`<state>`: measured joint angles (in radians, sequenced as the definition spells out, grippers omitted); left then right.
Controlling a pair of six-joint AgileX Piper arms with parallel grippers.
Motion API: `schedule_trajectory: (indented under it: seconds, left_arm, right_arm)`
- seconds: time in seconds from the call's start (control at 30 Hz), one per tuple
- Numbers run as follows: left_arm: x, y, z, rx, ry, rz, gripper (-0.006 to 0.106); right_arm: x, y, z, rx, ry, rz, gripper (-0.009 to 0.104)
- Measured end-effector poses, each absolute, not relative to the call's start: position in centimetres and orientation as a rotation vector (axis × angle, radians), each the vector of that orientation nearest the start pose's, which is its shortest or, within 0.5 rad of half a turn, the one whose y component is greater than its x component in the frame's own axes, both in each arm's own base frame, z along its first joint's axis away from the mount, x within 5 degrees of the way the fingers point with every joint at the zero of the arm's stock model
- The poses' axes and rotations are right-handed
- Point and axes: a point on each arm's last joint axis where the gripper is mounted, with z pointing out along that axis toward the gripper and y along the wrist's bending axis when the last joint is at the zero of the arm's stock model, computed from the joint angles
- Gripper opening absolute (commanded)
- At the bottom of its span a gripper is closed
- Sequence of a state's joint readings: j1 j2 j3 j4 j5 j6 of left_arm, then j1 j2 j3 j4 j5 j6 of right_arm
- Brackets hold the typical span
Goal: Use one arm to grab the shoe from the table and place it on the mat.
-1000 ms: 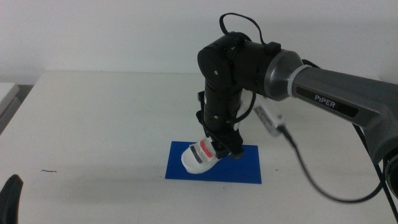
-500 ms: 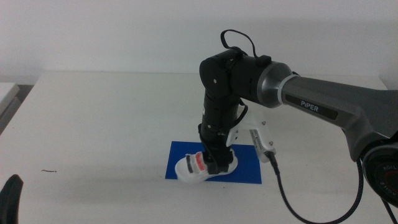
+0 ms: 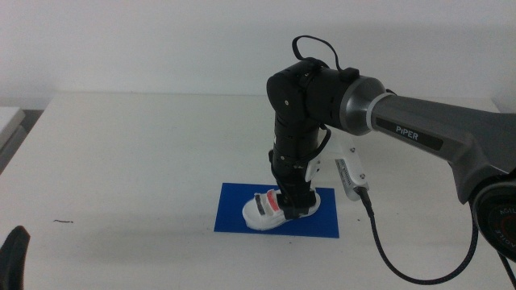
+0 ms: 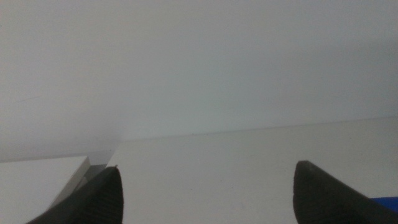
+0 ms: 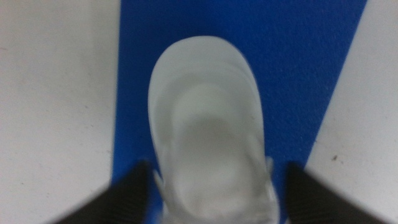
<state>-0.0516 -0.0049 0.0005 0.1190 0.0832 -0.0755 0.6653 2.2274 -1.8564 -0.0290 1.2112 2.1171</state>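
Right gripper (image 3: 292, 201) jaws spread clear of shoe (image 3: 278, 209), directly below on mat (image 3: 242, 219); left gripper (image 4: 205, 193) open, empty.

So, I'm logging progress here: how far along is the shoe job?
Nearly finished. Done: the shoe sits on the mat, toe toward the picture's left. In hand: the right gripper is down at its heel, and the right wrist view shows the jaws apart on either side, so it looks released. Left: lift the right arm away. The left gripper waits by the near edge.
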Motion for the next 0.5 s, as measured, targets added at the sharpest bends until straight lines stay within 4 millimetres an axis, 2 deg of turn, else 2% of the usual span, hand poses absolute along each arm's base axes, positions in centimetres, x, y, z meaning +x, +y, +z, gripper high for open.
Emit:
schedule_trajectory:
  seconds: [0.03,0.07,0.2,0.27,0.33,0.4,0.47,0.5]
  left_arm:
    - [5.6,-0.2,20.6,0.066,1.56,0.001,0.094]
    - [5.6,-0.2,20.6,0.066,1.56,0.001,0.094]
    - [5.6,-0.2,20.6,0.066,1.56,0.001,0.094]
    - [5.6,-0.2,20.6,0.066,1.56,0.001,0.094]
    - [5.6,-0.2,20.6,0.066,1.56,0.001,0.094]
    - [5.6,-0.2,20.6,0.066,1.56,0.001,0.094]
    - [5.6,-0.2,20.6,0.066,1.56,0.001,0.094]
    - [5.6,-0.2,20.6,0.066,1.56,0.001,0.094]
  right_arm:
    - [36.1,27.9,18.3,2.039,2.325,0.106,0.085]
    - [36.1,27.9,18.3,2.035,2.323,0.104,0.093]
    - [36.2,27.8,18.3,2.028,2.319,0.102,0.092]
    - [36.1,27.8,19.1,2.049,2.322,0.135,0.092]
    - [35.8,27.7,21.1,2.013,2.341,0.204,0.092]
    - [35.2,27.4,24.0,1.879,2.366,0.284,0.092]
    - [34.1,26.9,28.0,1.581,2.384,0.337,0.092]
    - [33.6,26.6,29.8,1.363,2.398,0.322,0.092]
